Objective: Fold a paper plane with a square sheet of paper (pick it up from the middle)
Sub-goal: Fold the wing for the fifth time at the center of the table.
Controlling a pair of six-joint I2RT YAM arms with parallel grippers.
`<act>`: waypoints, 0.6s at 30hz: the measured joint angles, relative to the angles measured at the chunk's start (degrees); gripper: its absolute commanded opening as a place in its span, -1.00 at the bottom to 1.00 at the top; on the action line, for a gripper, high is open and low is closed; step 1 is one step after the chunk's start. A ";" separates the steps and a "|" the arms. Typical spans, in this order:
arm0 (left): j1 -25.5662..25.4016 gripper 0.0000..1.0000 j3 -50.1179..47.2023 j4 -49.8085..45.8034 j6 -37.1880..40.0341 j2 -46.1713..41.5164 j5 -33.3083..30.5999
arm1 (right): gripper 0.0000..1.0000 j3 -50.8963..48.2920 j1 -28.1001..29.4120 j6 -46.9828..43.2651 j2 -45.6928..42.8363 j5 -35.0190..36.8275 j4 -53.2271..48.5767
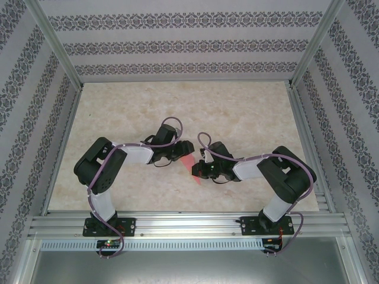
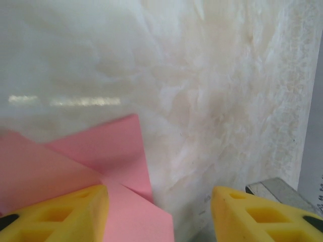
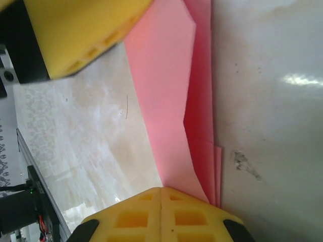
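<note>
- Item: pink paper sheet [image 1: 188, 164], part-folded. I see it flat on the bench [image 1: 249, 118] at about mid-depth, approx centre, between the two claws.
- Sheet, L wrist cam [image 2: 101, 146]: angled flaps overlap and fold lines meet near the near edge. One pointed corner aims away from the cam.
- Sheet, R wrist cam [image 3: 166, 75]: long narrow shape. Several layers are stacked and their edges show stepped at the near end.
- L claw [image 1: 179, 155]: released, jaws well apart [image 2: 159, 222]. One yellow finger [image 2: 55, 217] sits over the sheet's near part; I can't tell whether it touches. The other finger is off the paper, over bare bench. A corner of the sheet lies in the gap, and nothing is gripped.
- R claw [image 1: 200, 171]: clenched, the yellow fingers pressed together w/ no gap [image 3: 161, 212]. The sheet's near end runs right up to the tips. I can't tell whether paper is pinched in the seam or just lies under the tips.
- Claws, rel. position: close together, facing each other across the sheet. An L claw finger [image 3: 75, 35] shows at the top left of the R wrist cam, just beside the sheet's far end.
- Bench: beige marble-look top, glossy, w/ light glare.
- Surround: patterned wall panels [image 1: 177, 47] on three sides, and an aluminium frame rail [image 1: 189, 225] at the near edge carrying both arm bases.
- Cabling: purple cable [image 1: 172, 125] loops over each arm.
</note>
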 measured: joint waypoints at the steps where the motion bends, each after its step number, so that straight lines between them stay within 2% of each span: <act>1: 0.63 0.14 0.33 0.00 0.39 0.26 -0.09 | -1.00 0.00 -0.31 -0.26 -0.17 -0.17 -0.39; 14: 4.04 0.15 1.79 -0.87 2.95 1.44 2.91 | -1.00 0.02 -1.49 -3.39 -0.39 -2.34 -2.10; 18: 6.64 0.15 3.13 -3.21 5.03 1.44 1.42 | -1.00 0.55 -1.77 -4.22 -0.39 -2.93 -3.10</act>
